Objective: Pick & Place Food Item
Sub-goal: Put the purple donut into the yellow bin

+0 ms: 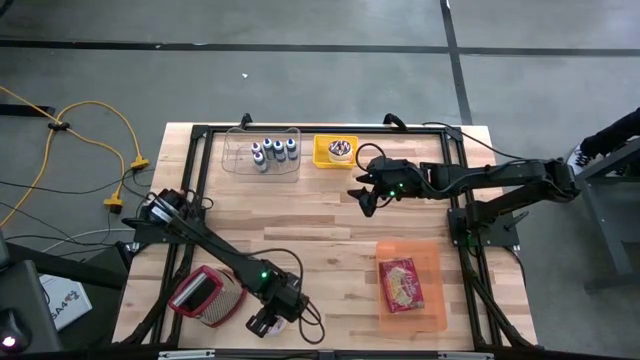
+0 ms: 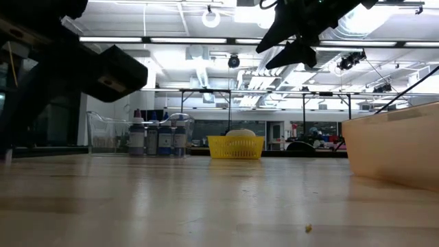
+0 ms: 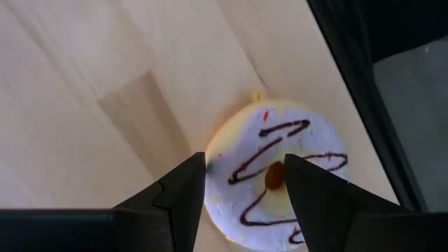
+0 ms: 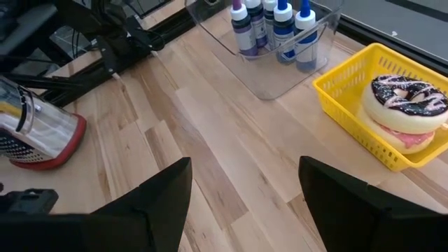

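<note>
A white-iced donut (image 3: 280, 175) with a dark squiggle lies flat on the wooden table near its front edge, beside the black frame rail. My left gripper (image 3: 245, 159) is open, slanting down over the donut. One fingertip is over the donut's rim and the other over its hole, and no touch shows. In the high view this gripper (image 1: 270, 318) covers the donut. My right gripper (image 1: 365, 195) hangs open above the far middle of the table with nothing between its fingers (image 4: 245, 203).
A yellow basket (image 1: 335, 150) at the far edge holds a chocolate-iced donut (image 4: 406, 101). Beside it stands a clear bin of small bottles (image 1: 262, 153). An orange tray (image 1: 430, 300) with a red packet sits front right. A red-rimmed mesh tool (image 1: 205, 295) lies front left.
</note>
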Tool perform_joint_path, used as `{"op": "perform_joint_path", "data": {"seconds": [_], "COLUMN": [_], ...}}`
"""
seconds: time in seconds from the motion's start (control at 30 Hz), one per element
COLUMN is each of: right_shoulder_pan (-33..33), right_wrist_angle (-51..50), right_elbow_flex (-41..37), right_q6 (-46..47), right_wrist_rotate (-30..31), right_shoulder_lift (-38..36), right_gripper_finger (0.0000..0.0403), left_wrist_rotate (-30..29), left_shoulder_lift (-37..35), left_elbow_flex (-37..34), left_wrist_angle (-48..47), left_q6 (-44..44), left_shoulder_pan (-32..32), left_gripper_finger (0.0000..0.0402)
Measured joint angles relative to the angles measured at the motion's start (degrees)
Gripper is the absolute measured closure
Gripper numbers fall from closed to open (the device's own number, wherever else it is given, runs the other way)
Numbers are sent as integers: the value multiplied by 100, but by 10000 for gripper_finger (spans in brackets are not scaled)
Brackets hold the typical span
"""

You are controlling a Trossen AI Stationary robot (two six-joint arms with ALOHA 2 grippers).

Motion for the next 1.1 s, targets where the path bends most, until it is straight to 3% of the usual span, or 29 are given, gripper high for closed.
{"op": "perform_joint_path", "data": {"seconds": [1.1], "right_shoulder_pan": [2], "right_wrist_angle": [39], "right_elbow_flex": [0], "right_q6": [0], "right_wrist_rotate": [-1], "right_shoulder_lift": [0], "right_gripper_finger": [152], "left_wrist_rotate": [-506], "left_shoulder_lift": [108], "left_elbow_flex": [2], "left_wrist_angle": [-264], "left_q6": [-327], "left_shoulder_pan": [-98], "left_gripper_finger": [213]}}
